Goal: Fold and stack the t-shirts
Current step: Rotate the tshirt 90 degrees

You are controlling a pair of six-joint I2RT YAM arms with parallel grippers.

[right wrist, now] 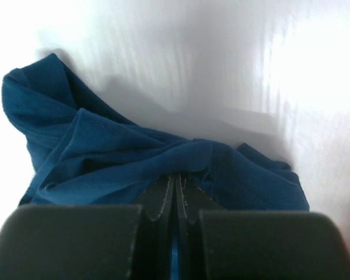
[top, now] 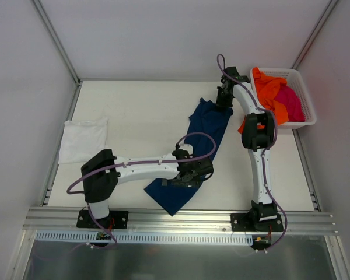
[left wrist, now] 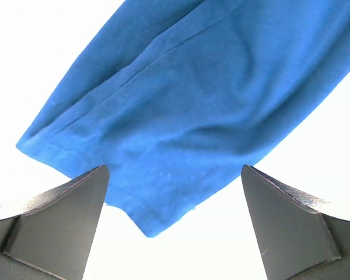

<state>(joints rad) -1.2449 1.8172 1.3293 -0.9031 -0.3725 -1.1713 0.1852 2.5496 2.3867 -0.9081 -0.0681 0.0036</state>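
Observation:
The navy blue t-shirt (top: 201, 146) lies stretched in a long diagonal strip from the far right to the near middle of the table. My right gripper (top: 224, 100) is shut on its far end, with cloth bunched around the closed fingertips (right wrist: 176, 178). My left gripper (top: 192, 175) is open over the shirt's near part; in the left wrist view a corner of the blue cloth (left wrist: 181, 116) lies between the spread fingers (left wrist: 64, 216). A folded white t-shirt (top: 83, 140) lies at the left. The orange t-shirt (top: 271, 93) and the magenta t-shirt (top: 291, 104) sit in the basket.
A white plastic lattice basket (top: 303, 93) stands at the far right corner, with orange cloth hanging over its near-left rim. White enclosure walls ring the table. A metal rail (top: 175, 219) runs along the near edge.

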